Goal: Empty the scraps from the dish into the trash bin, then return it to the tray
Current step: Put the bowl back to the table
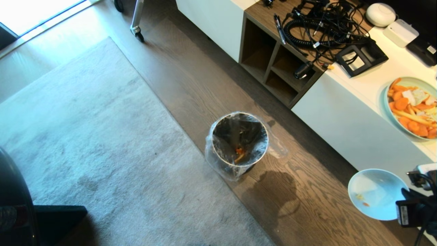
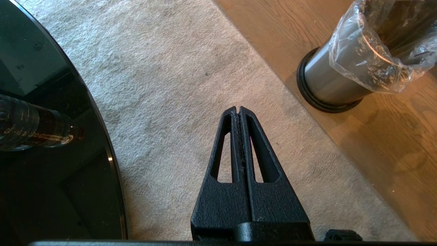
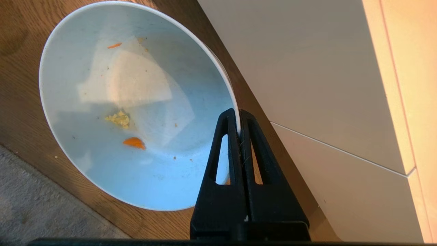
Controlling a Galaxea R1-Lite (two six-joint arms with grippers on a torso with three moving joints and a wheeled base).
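The dish (image 1: 375,193) is a light-blue bowl held above the wood floor at the lower right of the head view, beside the white cabinet. My right gripper (image 3: 238,112) is shut on its rim; in the head view the gripper (image 1: 404,201) shows only partly at the frame's edge. A small orange bit and a pale crumb of scraps (image 3: 134,142) cling inside the dish (image 3: 136,102). More orange scraps (image 1: 240,153) lie inside the trash bin (image 1: 239,143), steel with a clear liner, standing on the floor left of the dish. My left gripper (image 2: 238,108) hangs shut and empty over the rug. The tray is out of view.
A pale-green plate (image 1: 411,106) heaped with orange pieces sits on the white cabinet top (image 1: 368,78). Tangled cables (image 1: 317,27) lie on the shelf unit behind. A grey rug (image 1: 85,143) covers the floor to the left. A dark round table top (image 2: 51,136) lies beside the left gripper.
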